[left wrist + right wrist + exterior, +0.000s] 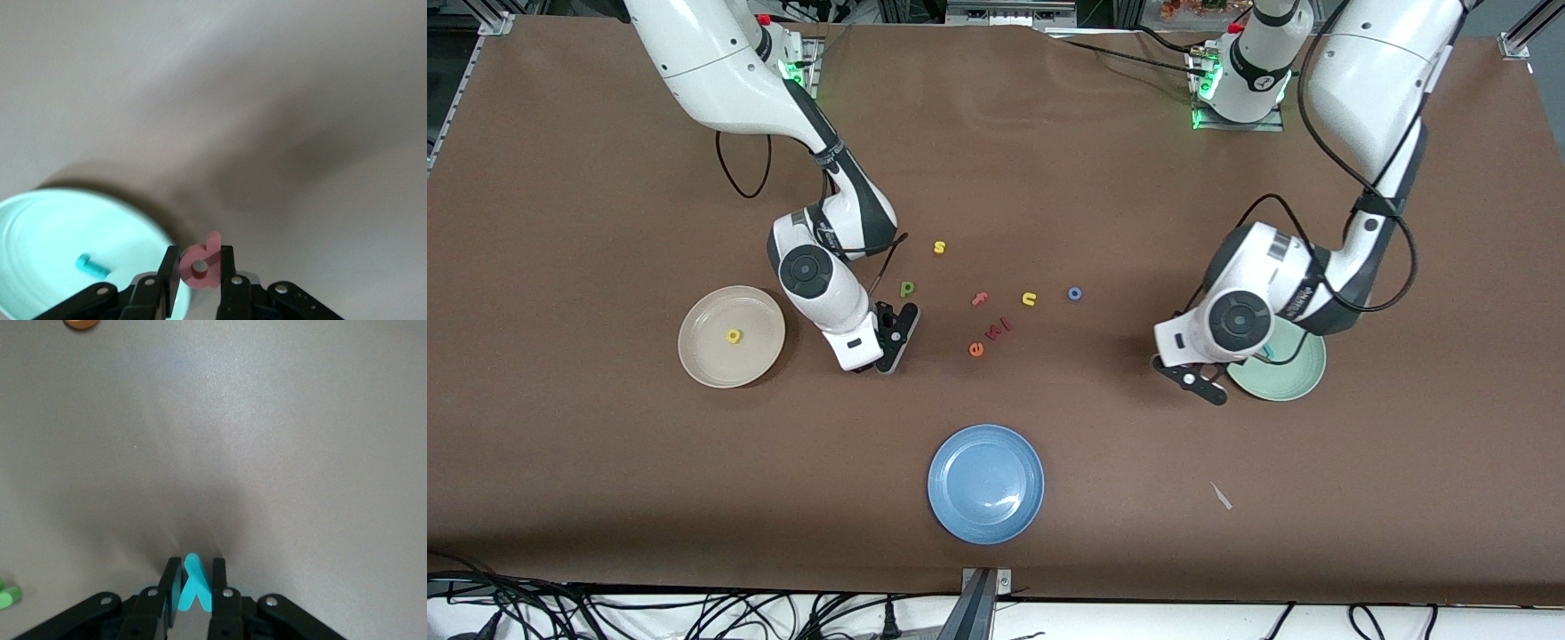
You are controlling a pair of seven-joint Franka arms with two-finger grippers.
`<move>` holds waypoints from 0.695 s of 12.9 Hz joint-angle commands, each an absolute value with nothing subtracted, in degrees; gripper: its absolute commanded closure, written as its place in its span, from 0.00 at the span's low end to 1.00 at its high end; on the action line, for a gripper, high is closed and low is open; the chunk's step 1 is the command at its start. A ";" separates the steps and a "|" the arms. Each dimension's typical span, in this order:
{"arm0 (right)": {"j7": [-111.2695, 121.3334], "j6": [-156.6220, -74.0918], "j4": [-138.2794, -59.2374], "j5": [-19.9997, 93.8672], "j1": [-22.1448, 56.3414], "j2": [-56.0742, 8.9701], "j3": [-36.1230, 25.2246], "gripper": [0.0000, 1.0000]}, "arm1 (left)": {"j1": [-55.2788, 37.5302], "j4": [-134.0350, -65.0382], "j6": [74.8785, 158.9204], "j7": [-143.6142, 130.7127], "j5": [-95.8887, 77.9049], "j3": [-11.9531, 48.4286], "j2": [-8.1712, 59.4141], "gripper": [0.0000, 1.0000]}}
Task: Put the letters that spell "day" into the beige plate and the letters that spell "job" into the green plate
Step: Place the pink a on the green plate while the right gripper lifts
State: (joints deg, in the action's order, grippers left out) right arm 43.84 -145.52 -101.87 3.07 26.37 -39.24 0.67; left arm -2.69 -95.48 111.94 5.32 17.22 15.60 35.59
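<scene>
I have the right arm bent down from its base with its end effector point(191, 590) low over the desk, fingers pinched on the teal y point(193, 585). My left arm folds at the elbow and drops its wrist beside the green plate point(1294, 378); its end effector point(200, 273) hangs just above the desk by the plate's rim, fingers clamped on the pinkish-red b/p shape point(202, 265).

Front camera: high, facing both arms, whole surface point(605, 498). Wrist cameras: close above surface; left shares green plate point(40, 240) with front
</scene>
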 commanded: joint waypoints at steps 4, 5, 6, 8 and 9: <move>42.63 -144.93 -101.25 3.34 26.46 -39.90 0.79 0.90 | 2.98 -104.30 117.83 12.13 18.02 16.08 32.61 1.00; 42.02 -144.84 -101.25 3.34 26.46 -39.90 0.79 0.91 | 4.21 -106.68 122.04 12.30 18.54 16.08 32.61 1.00; 42.01 -144.84 -101.25 3.34 26.46 -39.90 0.79 0.93 | 5.52 -108.18 125.04 12.74 18.63 16.08 32.69 1.00; 42.01 -144.84 -101.25 3.34 26.46 -39.82 0.79 1.00 | 5.89 -108.54 125.95 15.54 18.63 16.00 32.70 1.00; 41.92 -144.84 -101.25 3.34 26.46 -39.73 0.79 1.00 | 5.89 -108.54 125.95 15.73 18.63 16.00 32.70 0.96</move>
